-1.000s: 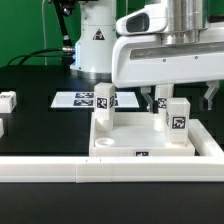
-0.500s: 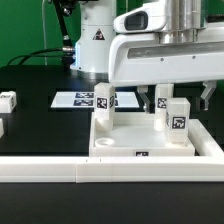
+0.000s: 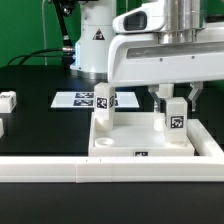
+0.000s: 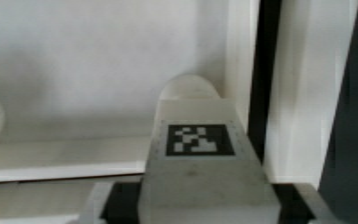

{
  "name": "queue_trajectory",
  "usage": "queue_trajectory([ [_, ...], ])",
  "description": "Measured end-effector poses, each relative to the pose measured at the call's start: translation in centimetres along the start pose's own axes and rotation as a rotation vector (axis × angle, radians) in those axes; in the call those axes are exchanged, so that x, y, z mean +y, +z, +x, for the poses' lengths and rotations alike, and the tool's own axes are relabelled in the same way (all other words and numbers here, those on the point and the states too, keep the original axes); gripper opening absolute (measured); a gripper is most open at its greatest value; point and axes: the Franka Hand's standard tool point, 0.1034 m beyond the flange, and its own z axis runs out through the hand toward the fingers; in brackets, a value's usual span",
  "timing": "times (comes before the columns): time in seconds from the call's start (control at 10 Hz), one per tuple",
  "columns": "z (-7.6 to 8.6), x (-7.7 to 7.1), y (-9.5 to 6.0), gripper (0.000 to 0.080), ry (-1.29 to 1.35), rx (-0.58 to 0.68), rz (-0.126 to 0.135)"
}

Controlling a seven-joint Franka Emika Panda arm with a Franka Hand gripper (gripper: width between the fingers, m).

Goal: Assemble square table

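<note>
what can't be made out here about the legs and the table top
- Exterior view: the foot of the leg at the gripper blends white on white into the table top; seating unclear.
- Exterior view: a loose leg is cut off by the picture's left edge.
- Wrist view: blurred; the leg at the gripper fills the lower middle of the frame; its socket can't be made out.

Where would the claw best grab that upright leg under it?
Its upper half, from straight above, pinching two opposite flat sides: the leg stands upright in a corner of the tabletop, top free, with the raised rim close beside its base.
</note>
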Motion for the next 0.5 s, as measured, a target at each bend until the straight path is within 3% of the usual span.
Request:
queue_trajectory([
  [0.5, -0.09, -0.17, 0.03, 0.0289, 0.217, -0.001, 0.004],
])
